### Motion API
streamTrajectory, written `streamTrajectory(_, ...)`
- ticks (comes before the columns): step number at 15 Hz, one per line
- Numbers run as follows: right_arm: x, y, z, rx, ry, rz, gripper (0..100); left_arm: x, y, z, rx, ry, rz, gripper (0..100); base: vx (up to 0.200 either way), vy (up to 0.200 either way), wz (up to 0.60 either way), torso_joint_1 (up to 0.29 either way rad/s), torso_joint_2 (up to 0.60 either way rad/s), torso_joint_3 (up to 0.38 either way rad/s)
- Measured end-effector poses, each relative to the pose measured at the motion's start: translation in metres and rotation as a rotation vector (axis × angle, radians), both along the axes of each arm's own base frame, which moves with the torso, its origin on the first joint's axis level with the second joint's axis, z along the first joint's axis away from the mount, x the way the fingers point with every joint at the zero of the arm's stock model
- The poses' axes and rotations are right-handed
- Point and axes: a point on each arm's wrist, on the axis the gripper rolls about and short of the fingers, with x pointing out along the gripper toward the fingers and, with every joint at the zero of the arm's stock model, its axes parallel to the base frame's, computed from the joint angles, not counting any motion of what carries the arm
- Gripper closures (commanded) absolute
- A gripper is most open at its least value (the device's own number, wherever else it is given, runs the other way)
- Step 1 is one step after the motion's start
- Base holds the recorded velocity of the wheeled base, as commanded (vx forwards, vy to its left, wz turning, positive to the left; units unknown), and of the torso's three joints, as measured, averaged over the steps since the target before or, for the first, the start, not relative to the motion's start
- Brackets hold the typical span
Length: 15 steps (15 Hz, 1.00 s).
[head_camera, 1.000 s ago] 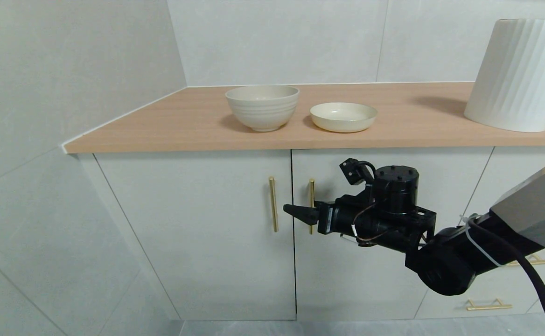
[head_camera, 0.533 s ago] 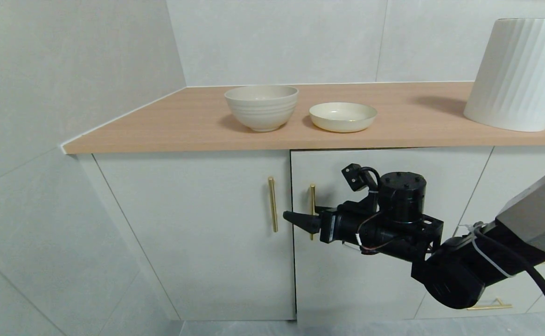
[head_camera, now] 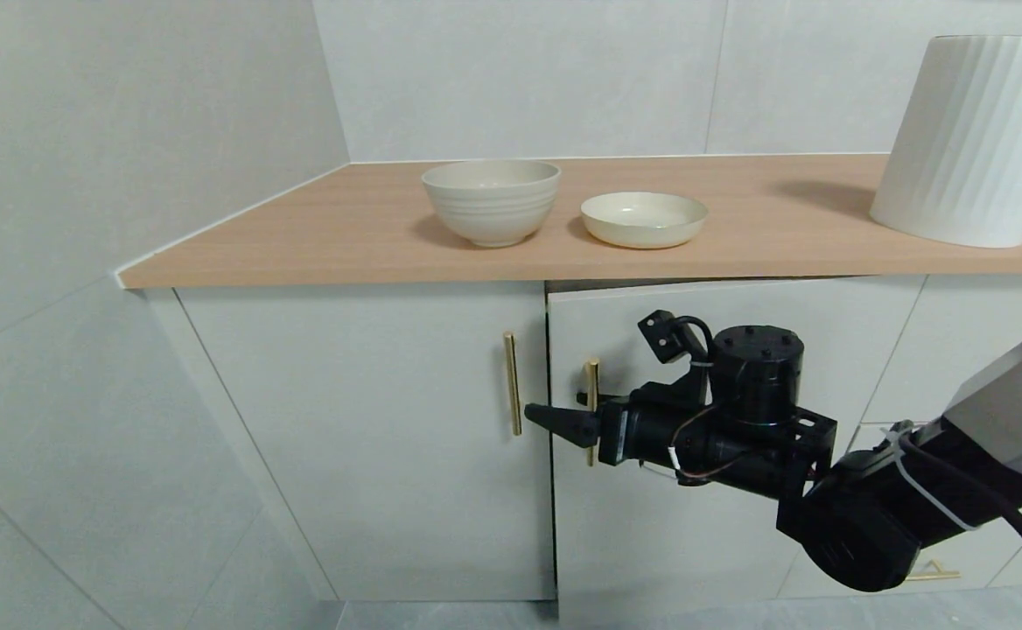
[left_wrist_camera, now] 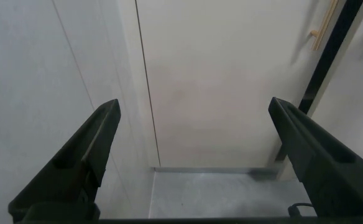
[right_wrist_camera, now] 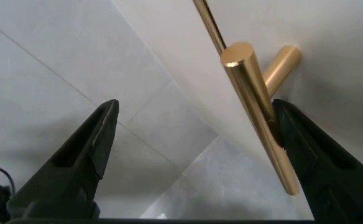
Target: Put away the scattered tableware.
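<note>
A cream ribbed bowl [head_camera: 491, 199] and a shallow cream plate [head_camera: 643, 218] stand side by side on the wooden countertop [head_camera: 301, 236]. Below them my right gripper [head_camera: 559, 408] is at the right cabinet door [head_camera: 651, 525], open, with the door's brass handle [head_camera: 591, 409] between its fingers. In the right wrist view that handle [right_wrist_camera: 256, 112] lies close against one finger of the right gripper [right_wrist_camera: 197, 143]. The door stands slightly ajar, with a dark gap under the countertop. My left gripper [left_wrist_camera: 194, 137] hangs open and empty low before the left cabinet door [left_wrist_camera: 219, 93].
A tall white ribbed container [head_camera: 975, 140] stands at the countertop's right end. The left door [head_camera: 371, 437] is closed, and its brass handle [head_camera: 512, 382] is just left of my right gripper. A tiled wall runs along the left. A drawer handle [head_camera: 927, 576] shows at the lower right.
The right gripper has drawn back a little with the handle, and the right cabinet door has swung from closed to slightly ajar. Bowl and plate have stayed put.
</note>
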Motion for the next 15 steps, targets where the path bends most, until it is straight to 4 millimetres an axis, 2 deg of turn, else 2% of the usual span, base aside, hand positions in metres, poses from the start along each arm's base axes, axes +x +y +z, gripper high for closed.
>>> streamTrajectory(4, -0.008, -0.002, -0.002, 0.021, -0.006, 0.005, 0, 0.000, 0.000, 0.000, 0.000, 0.000, 0.000, 0, 0.000, 0.000, 0.00, 0.000, 0.00, 0.000)
streamTrajectory(15, -0.065, -0.025, 0.005, 0.034, -0.005, 0.131, 0, 0.000, 0.000, 0.000, 0.004, 0.000, 0.001, 0, 0.000, 0.000, 0.00, 0.000, 0.00, 0.000)
